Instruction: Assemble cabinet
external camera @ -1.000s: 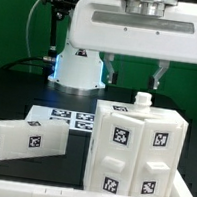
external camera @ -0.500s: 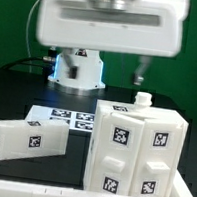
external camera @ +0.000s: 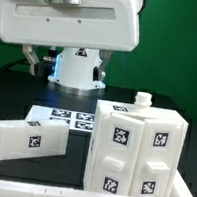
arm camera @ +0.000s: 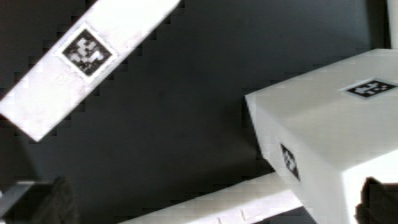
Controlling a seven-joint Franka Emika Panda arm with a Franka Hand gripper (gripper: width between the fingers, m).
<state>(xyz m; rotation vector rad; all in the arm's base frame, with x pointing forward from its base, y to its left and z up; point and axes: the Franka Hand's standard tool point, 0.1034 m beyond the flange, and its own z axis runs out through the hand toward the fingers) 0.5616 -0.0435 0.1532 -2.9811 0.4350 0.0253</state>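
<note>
Two fingers (external camera: 27,57) of the gripper (external camera: 66,62) hang spread wide and empty, touching nothing, above the table (external camera: 7,90), well apart from the cabinet (external camera: 135,152) standing at the exterior view's right.

The cabinet (external camera: 135,152) stands at the exterior view's right — a smaller block (external camera: 29,138) lies apart, to its left. The marker board (external camera: 64,116) lies behind the block, not touching it.

You're in a robotics lab test cell, your arm's white base (external camera: 78,72) standing on a black table (external camera: 12,87), plain green backdrop (external camera: 179,47) behind, the marker board (external camera: 66,115) lying flat, black-and-white square tags (external camera: 120,141) on the white cabinet (external camera: 136,177)
</note>
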